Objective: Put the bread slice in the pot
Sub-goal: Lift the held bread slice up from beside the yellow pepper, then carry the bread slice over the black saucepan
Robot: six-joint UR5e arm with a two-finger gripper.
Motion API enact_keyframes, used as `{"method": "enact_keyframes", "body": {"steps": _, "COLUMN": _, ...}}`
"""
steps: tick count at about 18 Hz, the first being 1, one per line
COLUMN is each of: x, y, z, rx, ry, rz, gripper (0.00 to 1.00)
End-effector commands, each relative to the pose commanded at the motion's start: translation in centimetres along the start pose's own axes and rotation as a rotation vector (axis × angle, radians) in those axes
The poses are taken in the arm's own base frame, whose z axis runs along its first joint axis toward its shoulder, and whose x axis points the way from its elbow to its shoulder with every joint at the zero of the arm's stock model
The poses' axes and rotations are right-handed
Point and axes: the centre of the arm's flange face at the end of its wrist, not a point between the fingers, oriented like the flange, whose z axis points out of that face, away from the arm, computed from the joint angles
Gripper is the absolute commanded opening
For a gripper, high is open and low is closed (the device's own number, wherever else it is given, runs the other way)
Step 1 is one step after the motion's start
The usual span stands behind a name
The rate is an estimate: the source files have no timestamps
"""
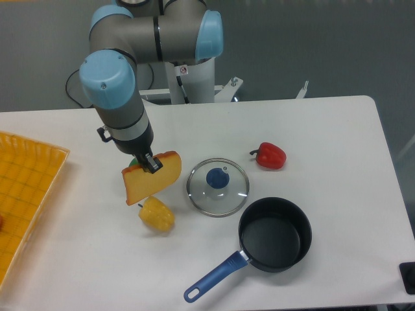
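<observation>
The bread slice [152, 179], orange-yellow with a brown crust edge, hangs tilted above the table at centre left. My gripper [149, 162] is shut on its upper edge, fingers pointing down from the arm. The pot [275, 234], black with a long blue handle [213, 278], stands empty on the table at the lower right, well apart from the slice.
A yellow bell pepper [157, 214] lies just below the held slice. A round glass lid with a blue knob [218, 186] rests between the slice and the pot. A red pepper [270, 155] sits behind the lid. An orange tray [26, 188] fills the left edge.
</observation>
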Motion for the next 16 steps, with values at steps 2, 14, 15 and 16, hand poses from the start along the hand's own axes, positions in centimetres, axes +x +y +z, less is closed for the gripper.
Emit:
{"method": "enact_keyframes", "body": {"steps": 2, "x": -0.2, "y": 0.6, "z": -0.4, "rx": 0.007, "ry": -0.008, "rz": -0.009, "gripper": 0.00}}
{"method": "enact_keyframes", "body": {"steps": 14, "x": -4.6, "y": 4.7, "z": -3.1, "rx": -0.076, "ry": -0.126, "rz": -0.088, "gripper": 0.00}}
{"method": "enact_keyframes", "body": {"steps": 15, "x": -5.2, "y": 5.3, "z": -3.3, "rx": -0.083, "ry": -0.134, "rz": -0.094, "gripper": 0.00}}
{"method": "enact_keyframes", "body": {"steps": 16, "x": -6.1, "y": 6.1, "z": -3.7, "rx": -0.084, "ry": -0.140, "rz": -0.094, "gripper": 0.00}}
